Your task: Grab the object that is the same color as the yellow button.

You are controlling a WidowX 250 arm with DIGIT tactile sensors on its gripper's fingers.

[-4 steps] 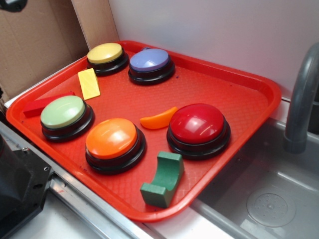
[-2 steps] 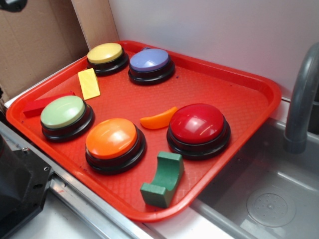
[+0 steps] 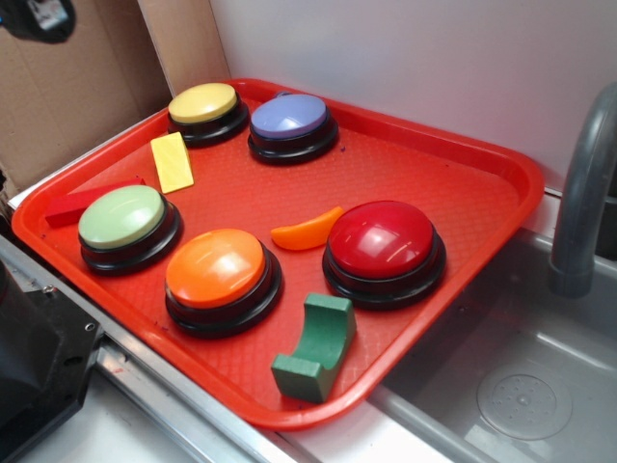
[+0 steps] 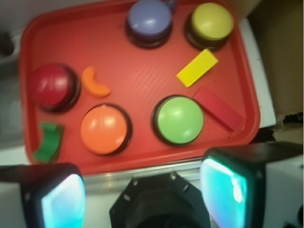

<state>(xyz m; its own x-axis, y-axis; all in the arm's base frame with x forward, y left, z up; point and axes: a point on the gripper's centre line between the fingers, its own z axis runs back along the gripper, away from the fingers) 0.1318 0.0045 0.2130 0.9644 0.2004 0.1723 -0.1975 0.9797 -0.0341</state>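
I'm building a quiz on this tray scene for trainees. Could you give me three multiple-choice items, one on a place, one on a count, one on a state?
1. Where does the yellow block lie?
A. Between the yellow button and the green button
B. In the sink
C. On top of the red button

2. How many push buttons stand on the red tray?
A. Three
B. Five
C. Seven

3. How is the gripper?
A. Shut on the block
B. Pressing a button
C. Open, holding nothing

Answers: 1 A, the block lies flat on the tray between those two. 2 B, yellow, purple, green, orange and red. 3 C, the wrist view shows its fingers apart, off the tray's near edge.
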